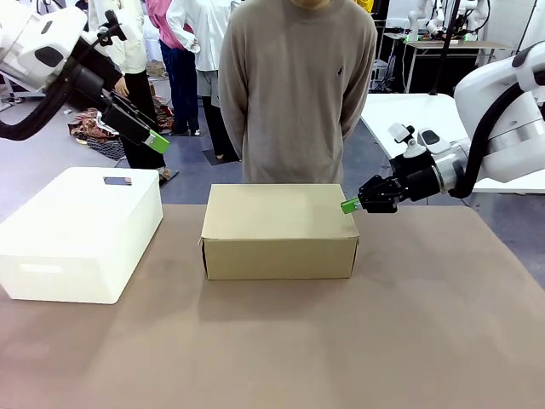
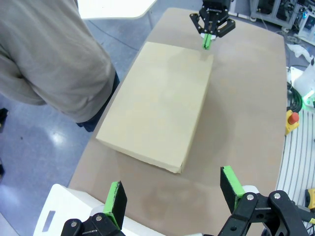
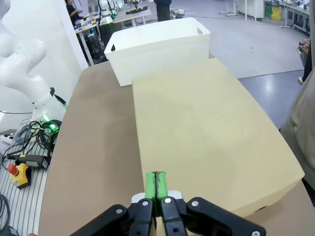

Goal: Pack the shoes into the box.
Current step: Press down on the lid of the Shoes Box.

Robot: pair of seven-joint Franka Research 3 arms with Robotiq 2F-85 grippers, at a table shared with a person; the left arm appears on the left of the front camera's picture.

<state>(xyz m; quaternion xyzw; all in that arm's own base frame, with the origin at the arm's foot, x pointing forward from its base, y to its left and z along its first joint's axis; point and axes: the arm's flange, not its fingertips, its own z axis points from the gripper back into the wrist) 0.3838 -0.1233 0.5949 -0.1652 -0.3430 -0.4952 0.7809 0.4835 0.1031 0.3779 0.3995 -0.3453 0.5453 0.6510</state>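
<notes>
The box is a tan cardboard block with flat sides and sharp corners. It sits in the middle of the brown worktop. Its flap lid lies flat on top, so the box is closed. The lid looks smooth and plain.

The right pincer is black with bright green pads. Its two fingers are pressed together with nothing between them. The green tips sit at the box's top corner on the robot's right, at the near side away from the person. From the front view they look like they touch the lid edge, but it is hard to be sure. In the right wrist view the closed tips point across the lid.

The left pincer is held up high in the air, above the white bin. Its fingers are spread wide apart and hold nothing. In the left wrist view the two green pads stand far from each other, and the box lies well below them.

The white bin is smooth plastic with rounded corners and a slot handle in its end. It stands on the worktop to the robot's left of the box, a little apart from it.

A person in a soft grey-brown sweater stands at the far side of the worktop, right behind the box.
</notes>
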